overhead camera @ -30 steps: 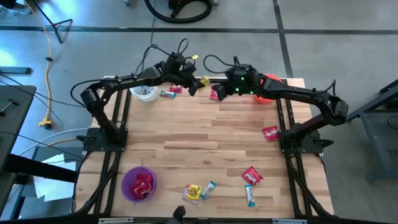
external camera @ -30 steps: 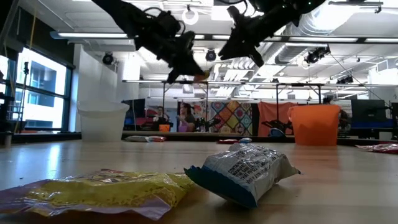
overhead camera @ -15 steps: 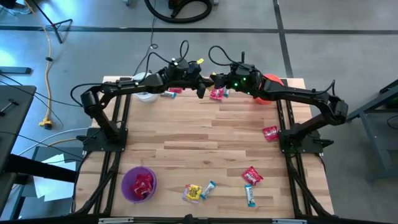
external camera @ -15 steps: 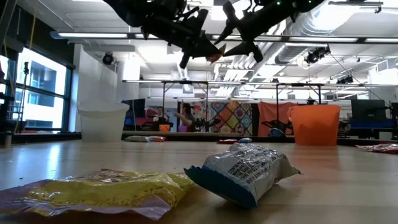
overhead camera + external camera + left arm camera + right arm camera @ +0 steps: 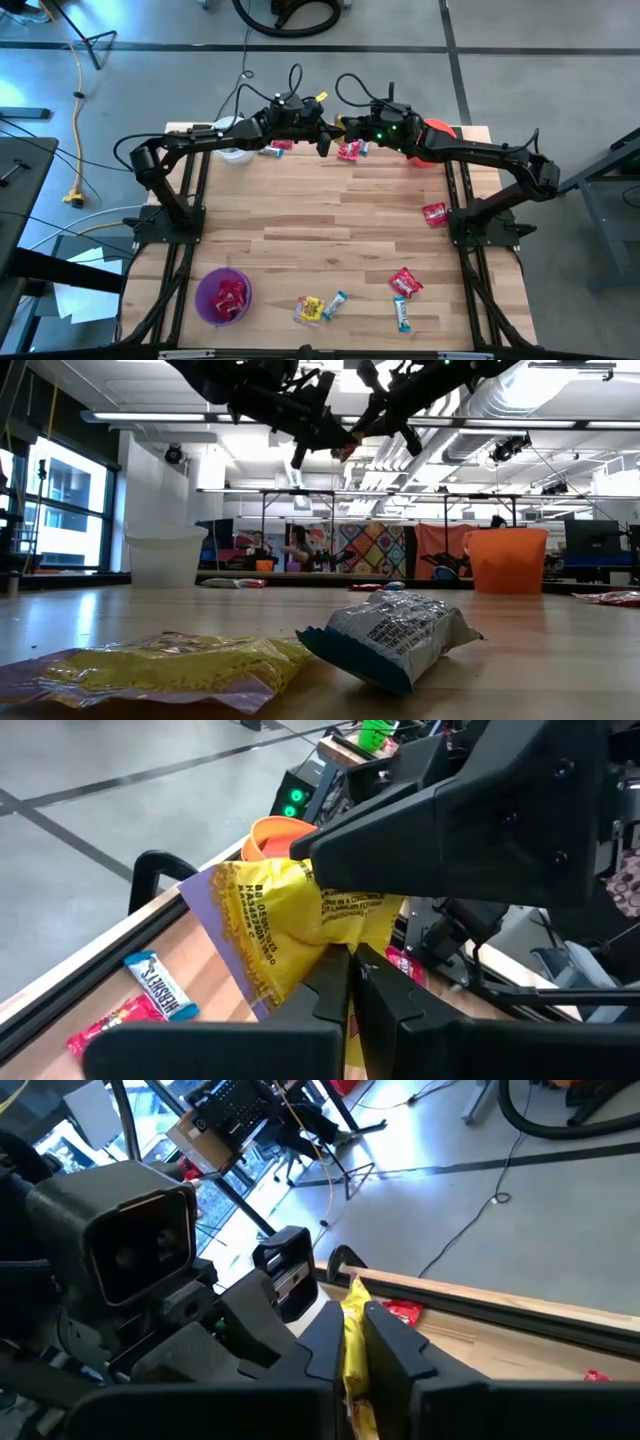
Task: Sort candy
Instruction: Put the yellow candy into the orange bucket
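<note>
Your two hands meet at the top centre of the high view, above the far edge of the counter point(image 5: 330, 215). The left hand point(image 5: 350, 982) is clamped on a yellow candy packet point(image 5: 280, 925) with a purple edge; small dark print runs across the wrapper, but you cannot make out the words. The right hand point(image 5: 352, 1342) has its fingers pressed together on the same yellow packet from the other side. In the left wrist view a blue bar point(image 5: 160, 985) lies on the wood below with "HERSHEY'S" on its wrapper, a red sweet point(image 5: 110, 1022) beside it.

The rest of the candy is spread out: a red piece point(image 5: 350, 151) just under the hands, one point(image 5: 434, 213) near the right edge, a red point(image 5: 405, 281) and a blue one point(image 5: 402, 314) at lower right, and a yellow and blue pair point(image 5: 320, 307) at bottom centre. The middle of the counter is bare wood.

A white bucket point(image 5: 233, 150) sits at the top left corner, an orange bucket point(image 5: 436, 133) at the top right behind the right arm, and a purple bucket point(image 5: 223, 296) with red sweets inside at lower left.
</note>
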Available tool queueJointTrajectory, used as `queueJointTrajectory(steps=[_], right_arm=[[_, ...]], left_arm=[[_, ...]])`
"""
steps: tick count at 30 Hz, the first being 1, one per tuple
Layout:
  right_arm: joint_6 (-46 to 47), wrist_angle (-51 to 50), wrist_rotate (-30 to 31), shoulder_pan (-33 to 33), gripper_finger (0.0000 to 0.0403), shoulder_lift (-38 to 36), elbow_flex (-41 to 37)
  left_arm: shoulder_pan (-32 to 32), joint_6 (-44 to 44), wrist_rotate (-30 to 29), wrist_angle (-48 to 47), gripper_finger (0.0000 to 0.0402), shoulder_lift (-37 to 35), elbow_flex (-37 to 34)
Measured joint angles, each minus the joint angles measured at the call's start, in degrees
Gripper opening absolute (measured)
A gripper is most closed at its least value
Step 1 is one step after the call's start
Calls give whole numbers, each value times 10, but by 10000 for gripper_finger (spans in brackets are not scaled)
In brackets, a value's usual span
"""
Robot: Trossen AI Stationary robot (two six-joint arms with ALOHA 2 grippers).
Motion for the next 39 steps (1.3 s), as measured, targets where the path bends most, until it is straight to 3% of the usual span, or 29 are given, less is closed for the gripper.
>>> queueJointTrajectory(steps=[13, 19, 25, 31, 39], right_arm=[[-63, -49, -3, -59, 4, -48, 0], [-118, -229, 53, -121, 2, -117, 0], [-131, -451, 119, -206, 1, -169, -1], [-146, -548, 182, -251, 1, -137, -1], [-169, -548, 253, -271, 1, -9, -1]], left_arm=[[0, 3, 45, -5, 75, 0, 0], [2, 123, 29, -53, 74, -25, -4], [2, 163, 20, -15, 14, -57, -70], [3, 135, 19, 33, 8, -77, -140], [2, 129, 16, 39, 1, -88, -147]])
